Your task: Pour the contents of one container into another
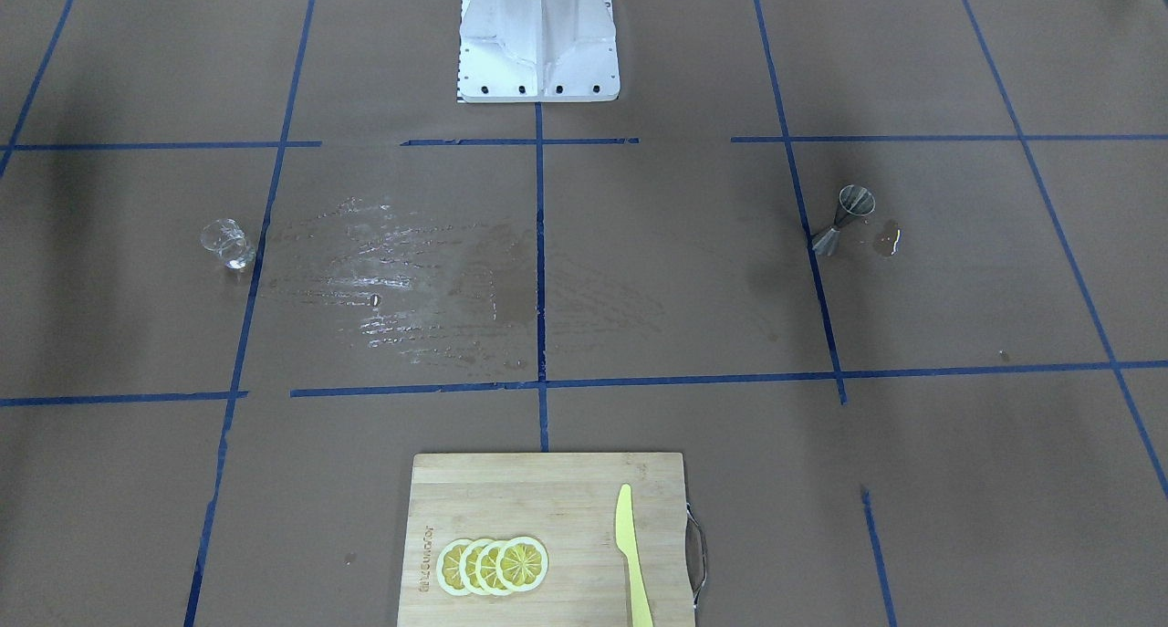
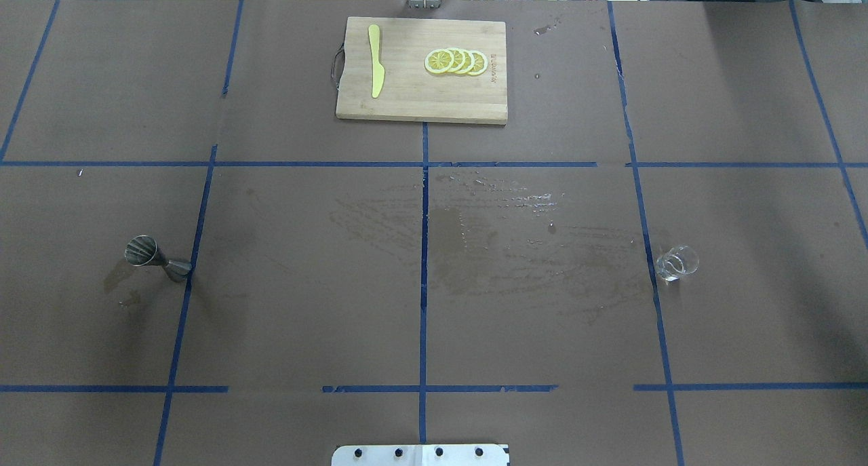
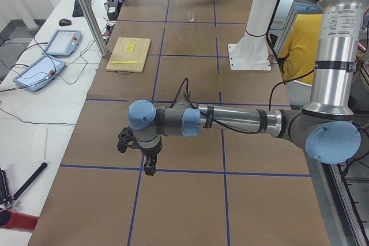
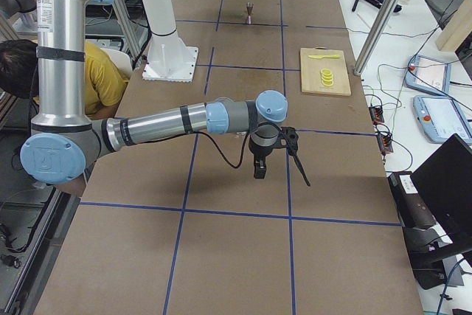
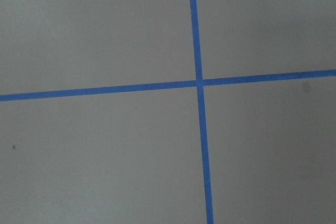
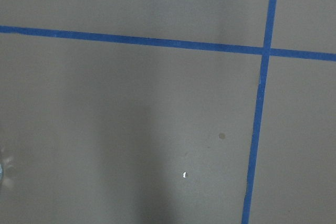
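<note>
Seen from the table ends, each arm reaches over bare brown paper. Whether the left gripper (image 3: 137, 156) or the right gripper (image 4: 257, 163) is open cannot be told. In the overhead view the jigger (image 2: 156, 257) stands at middle left and the glass (image 2: 676, 262) at middle right, both well apart from the grippers. A wet patch (image 2: 502, 242) lies between them, and a board (image 2: 420, 106) sits at top centre.
</note>
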Robot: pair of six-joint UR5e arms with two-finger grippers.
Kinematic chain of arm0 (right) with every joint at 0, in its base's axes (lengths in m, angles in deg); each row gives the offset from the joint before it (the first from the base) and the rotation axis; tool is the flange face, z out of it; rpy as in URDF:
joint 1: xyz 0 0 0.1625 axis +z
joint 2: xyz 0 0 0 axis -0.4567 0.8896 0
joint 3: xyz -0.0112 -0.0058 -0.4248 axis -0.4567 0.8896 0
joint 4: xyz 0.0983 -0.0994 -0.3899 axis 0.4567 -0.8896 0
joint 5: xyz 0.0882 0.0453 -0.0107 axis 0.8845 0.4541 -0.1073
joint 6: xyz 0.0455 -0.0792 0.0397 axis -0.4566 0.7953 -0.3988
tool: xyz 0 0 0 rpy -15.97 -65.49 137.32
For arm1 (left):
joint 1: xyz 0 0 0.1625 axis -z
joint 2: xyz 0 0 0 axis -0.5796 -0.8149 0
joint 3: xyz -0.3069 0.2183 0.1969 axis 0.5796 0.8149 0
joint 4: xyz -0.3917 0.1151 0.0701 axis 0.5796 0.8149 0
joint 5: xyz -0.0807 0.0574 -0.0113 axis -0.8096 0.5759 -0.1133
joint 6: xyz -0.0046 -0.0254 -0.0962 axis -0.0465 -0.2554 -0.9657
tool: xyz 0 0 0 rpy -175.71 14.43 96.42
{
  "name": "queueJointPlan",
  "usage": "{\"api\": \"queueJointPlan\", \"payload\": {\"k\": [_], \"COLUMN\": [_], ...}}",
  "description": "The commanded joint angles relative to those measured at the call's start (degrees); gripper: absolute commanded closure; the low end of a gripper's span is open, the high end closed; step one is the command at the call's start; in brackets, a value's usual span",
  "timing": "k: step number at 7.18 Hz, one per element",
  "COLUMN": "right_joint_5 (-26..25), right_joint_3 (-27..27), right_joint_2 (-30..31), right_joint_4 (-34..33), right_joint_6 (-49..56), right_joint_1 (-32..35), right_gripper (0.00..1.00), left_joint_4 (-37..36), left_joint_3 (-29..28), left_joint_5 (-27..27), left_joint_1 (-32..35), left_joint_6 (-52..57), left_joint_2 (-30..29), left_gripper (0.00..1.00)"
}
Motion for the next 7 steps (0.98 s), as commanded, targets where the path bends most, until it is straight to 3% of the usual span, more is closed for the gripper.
{"api": "queueJointPlan", "payload": {"k": [1,3,4,5,7], "right_joint_5": [-0.2,0.0,0.1,0.7,8.4], "right_joint_3": [1.6,1.5,1.2,0.6,-0.2], "right_joint_2": [0.1,1.1,1.2,0.5,0.4], "right_joint_4": [0.0,0.0,0.1,0.1,4.3], "right_joint_6": [0.1,0.0,0.4,0.0,-0.9], "right_joint_1": [0.7,3.1,4.5,4.6,2.8], "right_gripper": [0.00,0.00,0.00,0.00,0.00], "left_joint_4": [0.2,0.3,4.1,12.6,24.7], "left_joint_3": [2.4,4.1,3.7,2.7,1.5], "left_joint_5": [0.2,1.1,1.9,2.8,1.9], "left_joint_1": [-0.1,-2.0,-2.3,-2.5,-2.6], "left_joint_6": [0.0,-0.3,0.0,-0.1,-0.5], "left_joint_2": [-0.6,0.1,0.1,0.1,3.2], "left_gripper": [0.00,0.00,0.00,0.00,0.00]}}
